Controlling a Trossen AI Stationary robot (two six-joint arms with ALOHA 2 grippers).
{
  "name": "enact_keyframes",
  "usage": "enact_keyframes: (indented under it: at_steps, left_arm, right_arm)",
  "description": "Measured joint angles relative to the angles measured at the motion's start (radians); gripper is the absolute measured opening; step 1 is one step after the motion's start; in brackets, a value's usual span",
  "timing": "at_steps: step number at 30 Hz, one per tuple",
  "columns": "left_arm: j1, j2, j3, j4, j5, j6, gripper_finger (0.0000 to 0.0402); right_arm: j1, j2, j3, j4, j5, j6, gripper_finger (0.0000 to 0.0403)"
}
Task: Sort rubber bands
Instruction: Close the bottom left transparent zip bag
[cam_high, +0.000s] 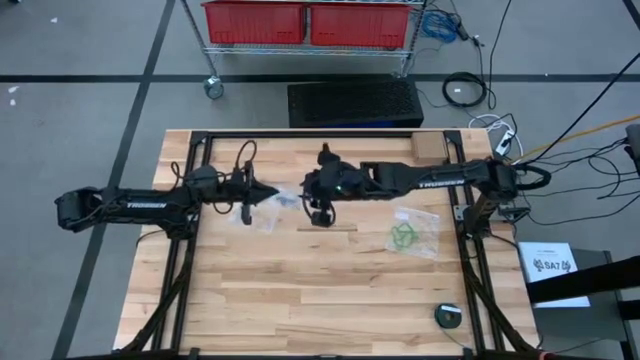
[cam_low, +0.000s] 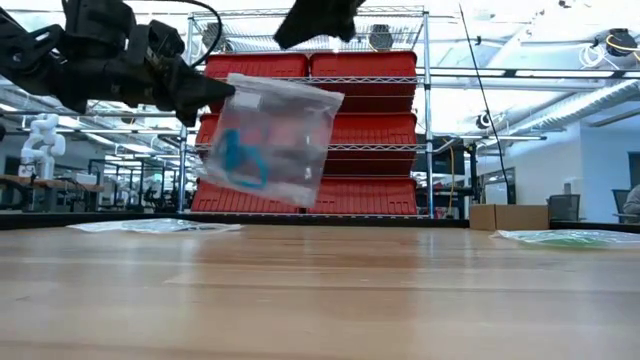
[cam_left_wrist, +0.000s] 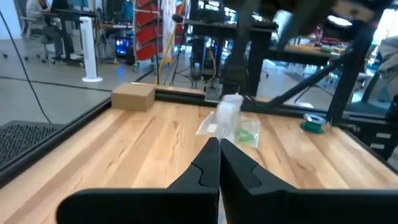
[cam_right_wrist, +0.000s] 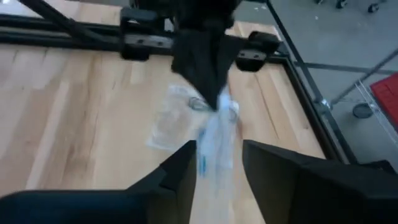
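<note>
A: High view? The left gripper (cam_high: 272, 195) pinches a clear bag (cam_high: 283, 201) at mid-worktop (cam_high: 300, 290); green rubber bands (cam_high: 403, 238) lie right.
B: Low view: bag (cam_low: 270, 138) hangs with teal bands (cam_low: 243, 160).
A: Right wrist: right gripper (cam_right_wrist: 217, 163), jaws apart.

Red bins (cam_high: 305, 22) (perhaps shelved), cardboard box (cam_left_wrist: 132, 97)

Teal/blue rubber bands (cam_low: 242, 160): bunched inside a clear bag hanging off the table, tilted, its top corner pinched by the closed left gripper (cam_low: 222, 91), bands low in bag, below & just beside the tips. Green rubber bands (cam_high: 404, 238): loose tangle in a flat bag on the table, well apart from both grippers, under the right arm's side.
</note>
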Motion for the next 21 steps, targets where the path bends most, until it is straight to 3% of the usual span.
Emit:
enact_keyframes:
  at_steps: [4,11,21]
  left_arm:
    - [-0.016,0.0,0.0,-0.011,0.0,0.029,0.0002]
    - [-0.034,0.0,0.0,-0.01,0.0,0.046,0.0001]
    - [-0.035,0.001,0.0,-0.015,-0.012,0.049,0.0001]
  right_arm:
    - [-0.044,0.01,0.001,0.033,-0.04,0.005,0.0137]
    - [-0.102,0.091,0.001,0.142,-0.233,0.029,0.0134]
    - [-0.106,0.15,0.0,0.268,-0.238,0.023,0.013]
